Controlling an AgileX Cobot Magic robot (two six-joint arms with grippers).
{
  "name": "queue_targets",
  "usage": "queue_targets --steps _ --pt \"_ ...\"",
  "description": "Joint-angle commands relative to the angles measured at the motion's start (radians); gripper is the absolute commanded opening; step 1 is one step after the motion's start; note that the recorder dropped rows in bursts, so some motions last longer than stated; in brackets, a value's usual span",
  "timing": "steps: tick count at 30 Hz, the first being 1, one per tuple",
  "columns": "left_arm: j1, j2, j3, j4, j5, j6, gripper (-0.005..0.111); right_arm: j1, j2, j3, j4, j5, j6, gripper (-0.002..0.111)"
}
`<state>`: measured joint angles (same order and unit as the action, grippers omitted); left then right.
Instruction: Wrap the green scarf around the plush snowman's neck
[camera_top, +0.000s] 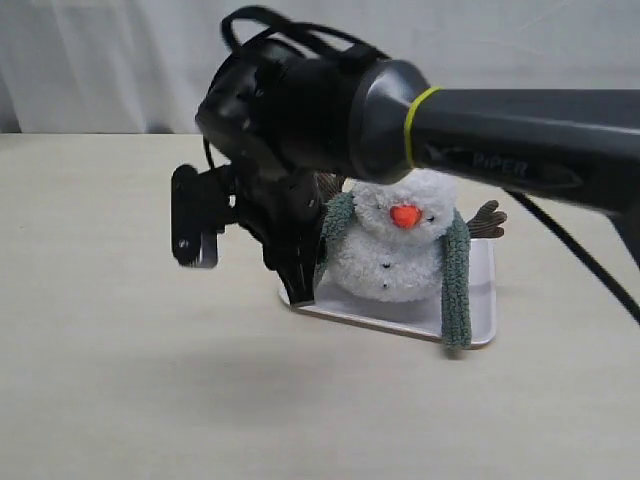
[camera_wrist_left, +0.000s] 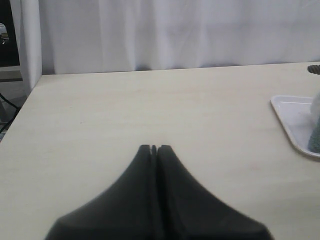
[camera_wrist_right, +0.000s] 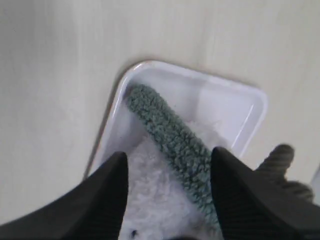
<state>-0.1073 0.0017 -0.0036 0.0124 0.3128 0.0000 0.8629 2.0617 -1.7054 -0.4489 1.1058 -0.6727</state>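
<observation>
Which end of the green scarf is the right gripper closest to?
The green scarf end on the exterior view's left, lying in the white tray under the open right gripper. The other end hangs down the snowman's opposite side.

The right arm (camera_top: 520, 140) was a thick round tube of dark grey, smooth and a little shiny. A thin yellow-green ring (camera_top: 422, 125) ran around it, and the word PIPER (camera_top: 498, 165) stood on its side in raised letters of the same grey. The wrist housing (camera_top: 290, 100) was black and rounded. Thin black cables (camera_top: 262, 22) came out of it in loops, and one more black cable (camera_top: 575, 250) ran below the tube. A small black box (camera_top: 195, 215) on a bracket had a pale grey lower edge and a small pale dot (camera_top: 183, 243). The left gripper (camera_wrist_left: 154, 148) had two matte black fingers, broad at the base and narrow at the tip. The fingers (camera_wrist_right: 112, 195) of the right gripper (camera_wrist_right: 170, 152) were black wedges too.
</observation>
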Motion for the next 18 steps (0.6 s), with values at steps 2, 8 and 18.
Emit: queue_targets --steps 2,8,18 --pt "0.002 -0.002 0.004 0.001 -0.009 0.0 0.0 0.035 -0.003 0.077 -0.08 -0.109 -0.151 0.049" --pt "0.002 -0.002 0.004 0.001 -0.009 0.0 0.0 0.033 0.055 0.1 -0.155 -0.06 -0.149 0.058" --pt "0.002 -0.002 0.004 0.001 -0.009 0.0 0.0 0.033 0.151 0.114 -0.295 -0.093 -0.071 0.058"
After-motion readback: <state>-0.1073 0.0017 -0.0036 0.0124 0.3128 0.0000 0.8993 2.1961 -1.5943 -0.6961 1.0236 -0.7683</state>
